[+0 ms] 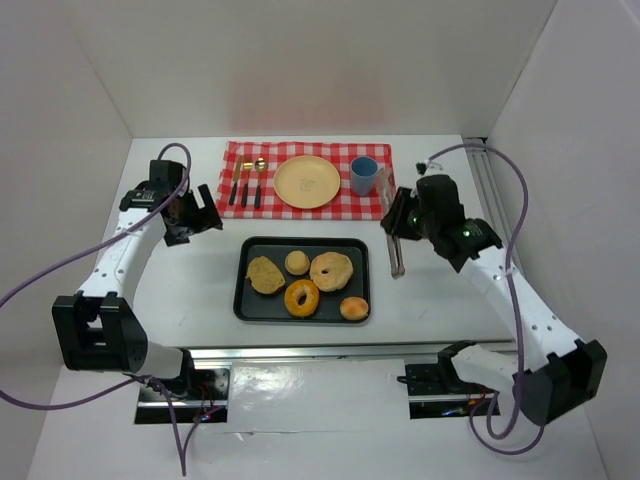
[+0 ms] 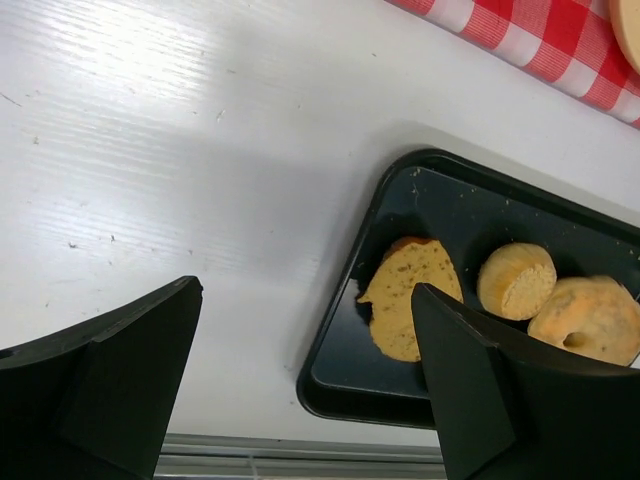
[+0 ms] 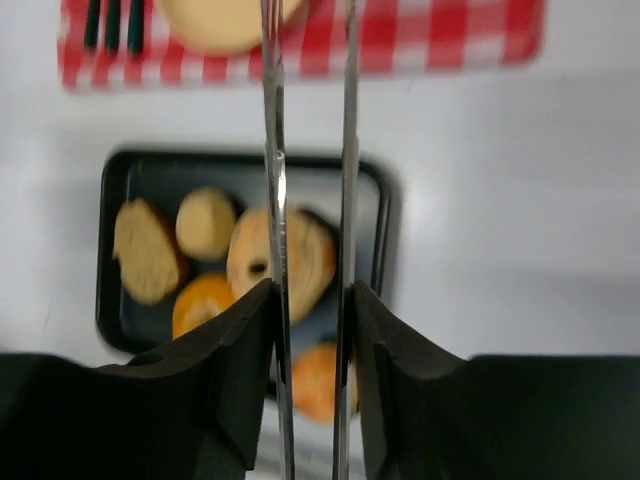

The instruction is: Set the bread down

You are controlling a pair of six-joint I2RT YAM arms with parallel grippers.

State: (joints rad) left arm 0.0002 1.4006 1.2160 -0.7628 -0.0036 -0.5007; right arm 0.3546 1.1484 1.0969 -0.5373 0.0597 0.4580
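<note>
White walls close my table on the left, back and right. Bare surface lies open on both sides of the black tray, with a narrow strip between it and the red checked cloth behind.

On the cloth I count one yellow plate, one blue cup and three pieces of cutlery.

Five breads lie in the tray: a pale bagel, a flat tan slice, a glazed orange ring, a small round roll and a small bun.

My left gripper hangs just left of the tray, fingers wide apart and empty. My right gripper is clamped on metal tongs, beside the tray's right edge.
</note>
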